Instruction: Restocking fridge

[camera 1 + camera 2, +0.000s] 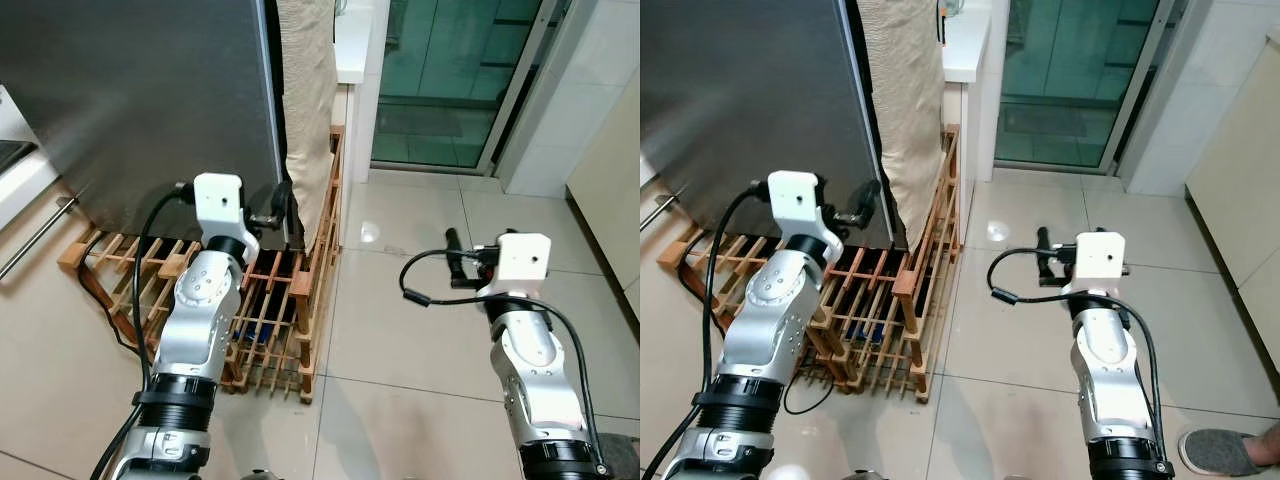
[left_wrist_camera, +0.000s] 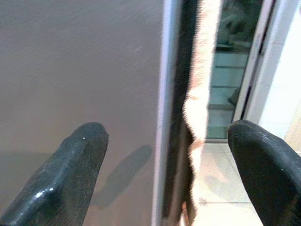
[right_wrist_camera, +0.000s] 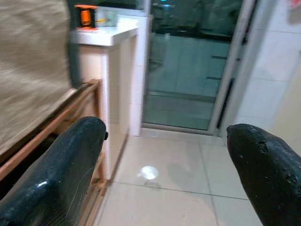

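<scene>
The fridge (image 1: 140,90) stands shut on a wooden rack (image 1: 275,320), a cloth (image 1: 305,110) hanging down its side. The left gripper (image 1: 283,205) sits at the door's free edge, its fingers (image 2: 80,155) spread apart and straddling that edge. The right gripper (image 1: 452,255) hangs over bare floor (image 1: 420,330), fingers wide too. The step looks to be opening the door: hook one finger behind the edge, probably where the dark seam runs, keep clear of the cloth, then pull outward steadily.

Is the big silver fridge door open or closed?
Closed: the fridge door sits flush, and the open left gripper is at its edge.
</scene>
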`<state>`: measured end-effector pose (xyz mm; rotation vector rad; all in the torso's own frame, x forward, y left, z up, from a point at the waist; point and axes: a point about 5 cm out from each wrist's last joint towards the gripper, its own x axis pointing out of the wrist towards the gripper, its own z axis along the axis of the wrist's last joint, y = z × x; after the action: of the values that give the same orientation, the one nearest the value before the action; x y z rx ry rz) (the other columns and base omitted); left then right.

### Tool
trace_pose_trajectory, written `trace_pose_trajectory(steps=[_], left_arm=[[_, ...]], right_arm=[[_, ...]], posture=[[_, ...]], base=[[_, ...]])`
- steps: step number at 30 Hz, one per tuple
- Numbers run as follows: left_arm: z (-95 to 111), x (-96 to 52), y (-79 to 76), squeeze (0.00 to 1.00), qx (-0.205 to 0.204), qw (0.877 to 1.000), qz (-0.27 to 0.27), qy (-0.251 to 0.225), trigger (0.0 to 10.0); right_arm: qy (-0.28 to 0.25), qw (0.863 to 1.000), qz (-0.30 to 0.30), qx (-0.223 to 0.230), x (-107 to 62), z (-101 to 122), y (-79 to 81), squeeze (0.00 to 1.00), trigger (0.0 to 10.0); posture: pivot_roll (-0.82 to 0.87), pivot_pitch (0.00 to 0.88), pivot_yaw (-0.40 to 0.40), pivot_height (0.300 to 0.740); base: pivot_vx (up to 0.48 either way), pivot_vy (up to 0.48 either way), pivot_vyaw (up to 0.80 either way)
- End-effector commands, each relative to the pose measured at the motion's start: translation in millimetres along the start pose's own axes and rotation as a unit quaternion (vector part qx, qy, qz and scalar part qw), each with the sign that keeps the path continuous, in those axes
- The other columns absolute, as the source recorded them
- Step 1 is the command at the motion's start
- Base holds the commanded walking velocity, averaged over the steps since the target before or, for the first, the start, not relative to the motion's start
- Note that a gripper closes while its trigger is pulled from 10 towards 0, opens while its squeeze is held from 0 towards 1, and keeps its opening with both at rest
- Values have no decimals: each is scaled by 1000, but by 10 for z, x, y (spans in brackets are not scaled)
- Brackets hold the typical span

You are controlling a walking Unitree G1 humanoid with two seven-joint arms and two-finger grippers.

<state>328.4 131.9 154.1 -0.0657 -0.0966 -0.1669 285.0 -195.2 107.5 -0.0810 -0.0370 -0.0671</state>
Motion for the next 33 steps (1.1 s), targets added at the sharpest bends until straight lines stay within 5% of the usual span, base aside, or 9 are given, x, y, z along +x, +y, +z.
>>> trace_pose_trajectory(steps=[1,13,23,33], left_arm=[[4,-2,-13,0,1,1000,-8,4,10000],[61,346,-159,0,-7,1000,5,8,10000],[245,543,-345,0,-58,998,-31,-8,10000],[434,780,-370,0,-24,1000,0,-19,10000]], right_arm=[[3,1000,-18,0,-18,-9,-48,0,10000],[-1,999,-42,-7,4,9,-86,0,10000],[4,999,-34,-5,-58,-23,-38,0,10000],[9,999,-30,-6,-72,-36,-24,0,10000]], posture=[[-112,0,53,740],[-125,0,56,740],[-150,0,68,740],[-167,0,71,740]], base=[[0,0,0],[0,0,0],[0,0,0],[0,0,0]])
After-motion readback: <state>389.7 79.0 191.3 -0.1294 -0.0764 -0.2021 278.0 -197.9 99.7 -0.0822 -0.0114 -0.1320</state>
